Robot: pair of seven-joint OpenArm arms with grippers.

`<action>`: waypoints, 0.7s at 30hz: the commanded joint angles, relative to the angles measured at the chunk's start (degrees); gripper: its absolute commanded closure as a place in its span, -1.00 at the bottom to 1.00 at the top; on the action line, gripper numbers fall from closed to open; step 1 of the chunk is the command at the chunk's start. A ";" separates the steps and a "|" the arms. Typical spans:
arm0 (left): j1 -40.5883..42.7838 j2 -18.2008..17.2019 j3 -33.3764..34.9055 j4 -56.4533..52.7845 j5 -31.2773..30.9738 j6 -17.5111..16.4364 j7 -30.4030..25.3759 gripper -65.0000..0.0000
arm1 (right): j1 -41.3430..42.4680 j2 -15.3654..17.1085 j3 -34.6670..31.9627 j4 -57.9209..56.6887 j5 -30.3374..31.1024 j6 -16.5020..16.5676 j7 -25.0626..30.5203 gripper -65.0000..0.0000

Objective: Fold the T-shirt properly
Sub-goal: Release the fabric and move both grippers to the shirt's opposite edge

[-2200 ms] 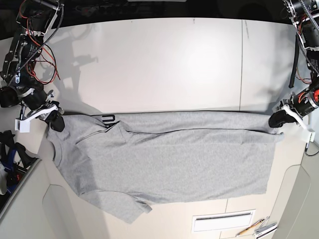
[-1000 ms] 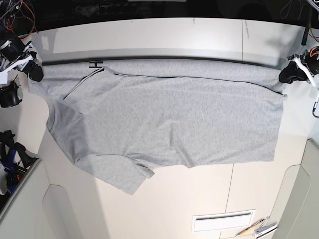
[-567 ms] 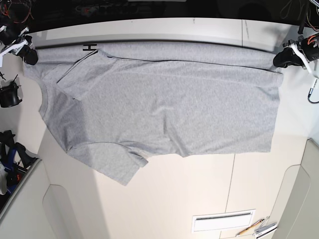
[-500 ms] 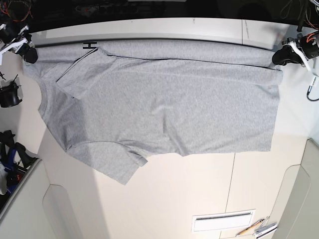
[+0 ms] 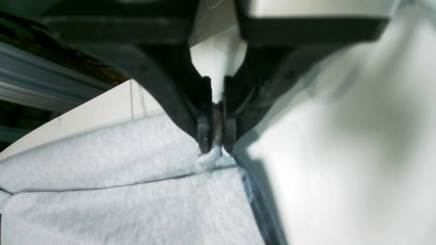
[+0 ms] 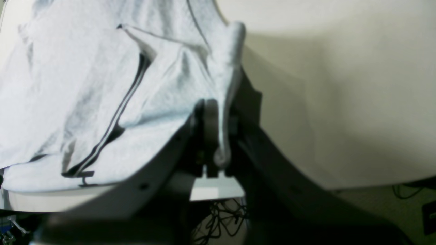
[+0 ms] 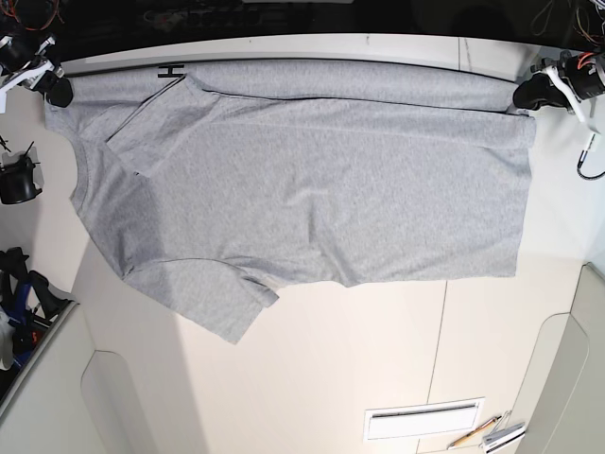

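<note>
Two grippers hold one T-shirt (image 7: 302, 180), each pinching a far corner of it. Nearest in the base view lie a white slotted panel (image 7: 423, 420) and a pencil (image 7: 475, 431) beside it, near the table's (image 7: 359, 359) front edge and well apart from the cloth. Further in, a short sleeve (image 7: 219, 301) juts toward the front at the view's left. Beyond it the grey body spreads flat across the table, neck end at the left and hem (image 7: 522, 189) at the right. A second sleeve (image 7: 156, 118) is folded over onto the body near the left far corner. Along the far edge the fabric is doubled back in a long band, and a bit of black lettering (image 7: 170, 69) peeks out there (too little of it shows to read).

At the far right of the base view, the left gripper (image 7: 527, 95) has its jaws nearly closed on the hem corner. Its wrist view shows a small tuft of grey cloth (image 5: 212, 157) nipped between the black fingertips (image 5: 203, 131). At the far left, the right gripper (image 7: 57, 90) clamps the shoulder corner. Its wrist view shows a fold of cloth (image 6: 223, 102) running down between the narrow jaws, with the ribbed collar's dark seam (image 6: 119, 112) close by.
</note>
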State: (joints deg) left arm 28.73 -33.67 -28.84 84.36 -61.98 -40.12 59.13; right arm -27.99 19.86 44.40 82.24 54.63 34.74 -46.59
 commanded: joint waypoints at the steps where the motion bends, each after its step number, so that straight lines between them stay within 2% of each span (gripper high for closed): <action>1: 0.17 -1.40 -0.76 0.76 0.00 0.12 -0.63 1.00 | -0.44 1.25 0.98 0.92 0.90 -0.17 1.57 1.00; 9: 0.20 -1.40 -0.76 0.76 -0.13 0.12 -1.27 1.00 | -0.42 1.25 0.98 0.92 0.90 -0.28 1.57 1.00; 10: 0.20 -1.40 -0.76 0.76 -0.11 0.12 -1.27 0.93 | -0.42 1.25 0.98 0.92 0.90 -0.28 1.60 1.00; 11: 0.20 -1.40 -0.76 0.76 -0.11 0.12 -1.27 0.82 | -0.42 1.25 0.96 0.92 0.90 -0.28 1.60 0.85; 13: 0.20 -1.40 -0.76 0.76 0.00 0.12 -1.49 0.56 | -0.42 1.25 0.98 0.92 0.87 -0.28 1.62 0.43; 15: 0.20 -1.40 -0.76 0.76 0.07 0.12 -1.49 0.27 | -0.42 1.25 0.98 0.92 0.87 -0.28 1.64 0.18; 18: 0.20 -1.42 -0.76 0.76 0.07 0.12 -0.98 -0.03 | -0.42 1.25 1.11 0.92 0.87 -0.28 1.77 0.13; 21: 0.20 -1.42 -0.76 0.76 0.02 0.12 -0.28 -0.05 | -0.20 1.25 2.01 0.92 0.90 -0.28 1.79 0.13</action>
State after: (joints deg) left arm 28.71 -33.87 -28.99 84.38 -61.63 -39.90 58.52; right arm -28.05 19.97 45.67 82.24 54.46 34.30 -45.89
